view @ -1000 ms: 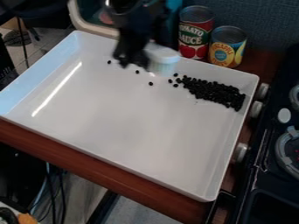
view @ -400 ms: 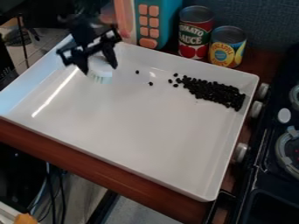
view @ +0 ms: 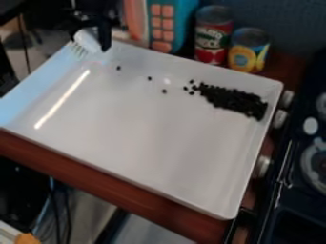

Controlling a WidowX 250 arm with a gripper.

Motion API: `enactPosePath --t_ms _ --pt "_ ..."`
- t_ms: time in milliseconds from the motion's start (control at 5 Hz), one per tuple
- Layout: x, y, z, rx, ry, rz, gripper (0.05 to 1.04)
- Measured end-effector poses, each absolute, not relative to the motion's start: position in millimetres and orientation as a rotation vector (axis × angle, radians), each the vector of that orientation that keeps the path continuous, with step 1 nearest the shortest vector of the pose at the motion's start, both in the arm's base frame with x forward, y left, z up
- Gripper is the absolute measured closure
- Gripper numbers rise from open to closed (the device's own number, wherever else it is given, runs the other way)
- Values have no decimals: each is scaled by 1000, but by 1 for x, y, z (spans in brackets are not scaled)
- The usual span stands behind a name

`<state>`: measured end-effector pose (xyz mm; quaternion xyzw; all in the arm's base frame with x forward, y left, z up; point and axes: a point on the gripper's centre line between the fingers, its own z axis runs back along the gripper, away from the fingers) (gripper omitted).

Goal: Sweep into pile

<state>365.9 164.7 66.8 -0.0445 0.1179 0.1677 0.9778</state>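
Note:
The black gripper [view: 96, 35] hangs over the back left corner of the white tray [view: 143, 138], shut on a white brush [view: 88, 41] whose bristles point down and to the left. Most of the black beans [view: 232, 100] lie in an elongated heap by the tray's back right corner, with several loose ones at its left end. Farther left along the back, single beans lie apart: one bean [view: 118, 67] just right of the brush, another bean [view: 149, 78], and a third bean [view: 164, 91].
Behind the tray stand a teal and pink toy [view: 170, 26], a tomato sauce can [view: 212, 35] and a shorter yellow can [view: 247, 50]. A black stove [view: 296, 190] with knobs borders the tray's right side. The brown counter edge [view: 121, 186] runs along the front.
The gripper and brush have moved left along the tray's back, from near its middle to the left corner. The toy behind has come into fuller view. The bean heap looks the same.

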Motion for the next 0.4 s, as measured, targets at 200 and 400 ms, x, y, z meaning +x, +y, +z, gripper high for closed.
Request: enactPosePath --t_ms 200,400 --pt "368 166 57 -73 243 275 449" --pt "362 164 44 -95 252 255 449"
